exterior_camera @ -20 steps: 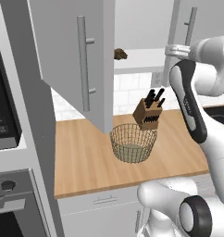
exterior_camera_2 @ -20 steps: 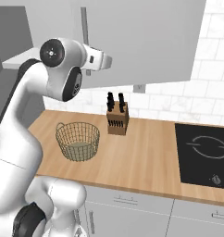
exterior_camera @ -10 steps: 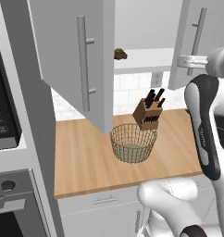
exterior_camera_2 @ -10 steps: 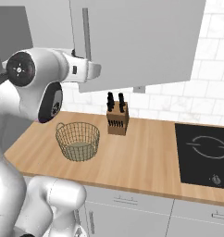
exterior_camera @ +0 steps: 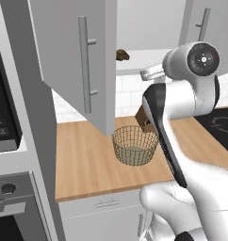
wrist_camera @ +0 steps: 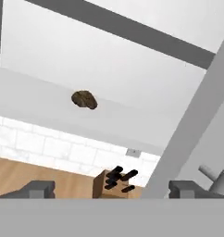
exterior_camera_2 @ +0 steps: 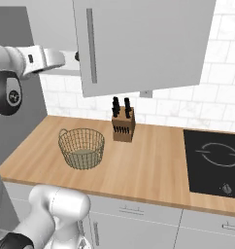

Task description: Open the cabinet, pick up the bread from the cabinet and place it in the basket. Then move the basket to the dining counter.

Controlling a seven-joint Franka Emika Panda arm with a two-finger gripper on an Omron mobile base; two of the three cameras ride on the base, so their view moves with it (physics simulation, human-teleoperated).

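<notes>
- We see a light-wood table (exterior_camera: 87, 160) under a white tile backsplash (exterior_camera_2: 221, 107), with a black cooktop (exterior_camera_2: 214, 158) set into it at the right and grey drawers (exterior_camera_2: 134, 226) below its front edge.
- At the far left of the left base view stands a tall grey unit with a dark oven front (exterior_camera: 7, 207).
- The cabinet (exterior_camera: 78, 61) hangs above the table with its left door swung wide open — the long silver bar handle (exterior_camera: 84, 63) runs vertically down the door face.
- The bread (exterior_camera: 122, 55) lies on the pale shelf (wrist_camera: 35, 102) inside the cabinet, set back from its front edge and apart from the walls. In the hand view it is a dark brown lump, slightly longer than tall, its long axis running roughly along the shelf edge.
- The basket (exterior_camera: 134, 145) stands upright on the table, mouth up, below the open door; the wooden knife block (exterior_camera_2: 123, 124) is just behind it to the right, well apart from the cooktop.
- The right base view shows the open right door (exterior_camera_2: 143, 44) hiding the shelf interior, while the hand view looks at the shelf and bread from slightly above.
- The hand (wrist_camera: 111, 189) is raised near shelf height — its two dark fingertips (wrist_camera: 39, 189) stand wide apart with nothing between them.
</notes>
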